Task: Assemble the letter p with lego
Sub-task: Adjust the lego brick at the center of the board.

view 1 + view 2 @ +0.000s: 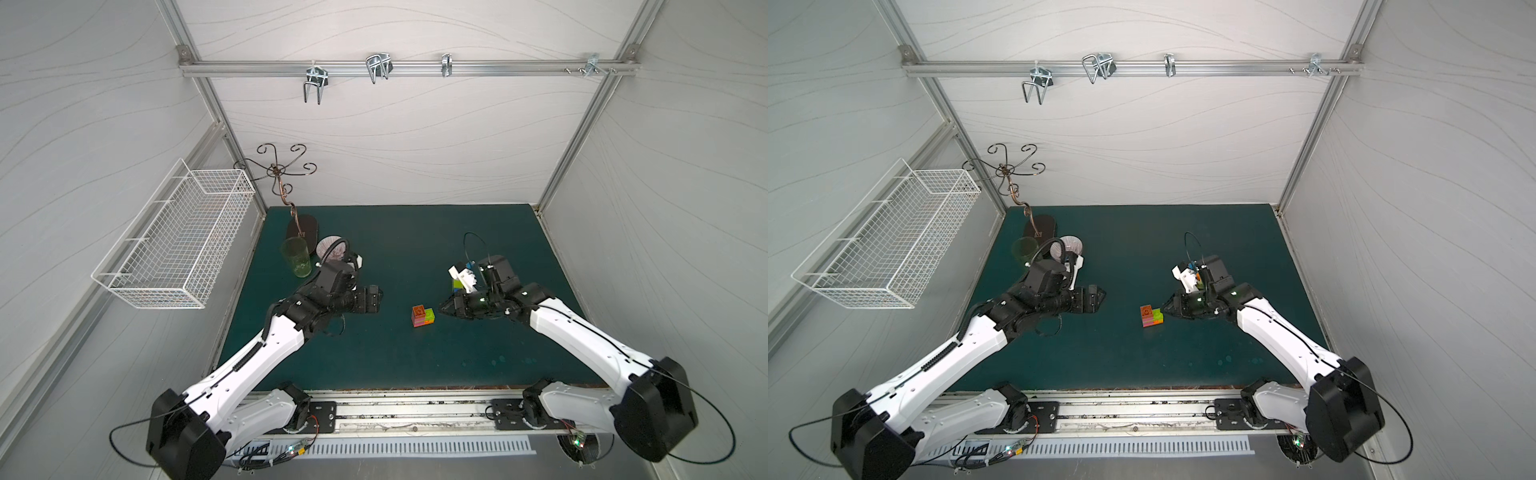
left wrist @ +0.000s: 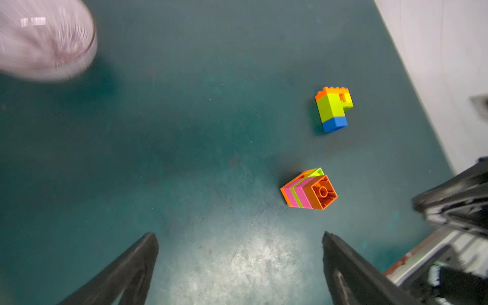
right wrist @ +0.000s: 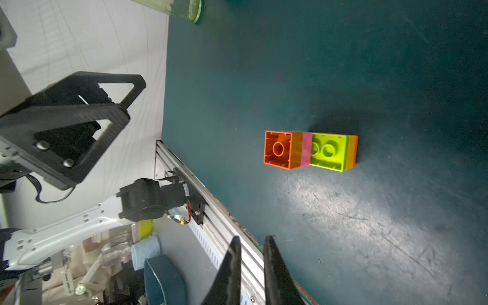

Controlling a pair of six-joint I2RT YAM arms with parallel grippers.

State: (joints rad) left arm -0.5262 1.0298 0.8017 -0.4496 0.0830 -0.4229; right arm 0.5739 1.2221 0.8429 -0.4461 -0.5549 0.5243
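counter: dark green; two lego builds on it, both near the middle
striped lego: orange, magenta and lime layers; sits close to the counter's centre, free of both grippers; hollow orange underside shows from above
second lego: orange, lime, yellow and blue; plain in the left wrist view; at 1 o'clock of the striped lego, apart from it; in both top views mostly hidden by the right wrist
left gripper: released, jaws spread wide, nothing between them; hangs at 9 o'clock of the striped lego, well apart
right gripper: clenched on nothing; tip near the striped lego at 3 o'clock, not touching
bowl: pinkish glass, toward the counter's 10 o'clock, partly behind the left wrist
cup: clear green, just beside the bowl at 9 o'clock
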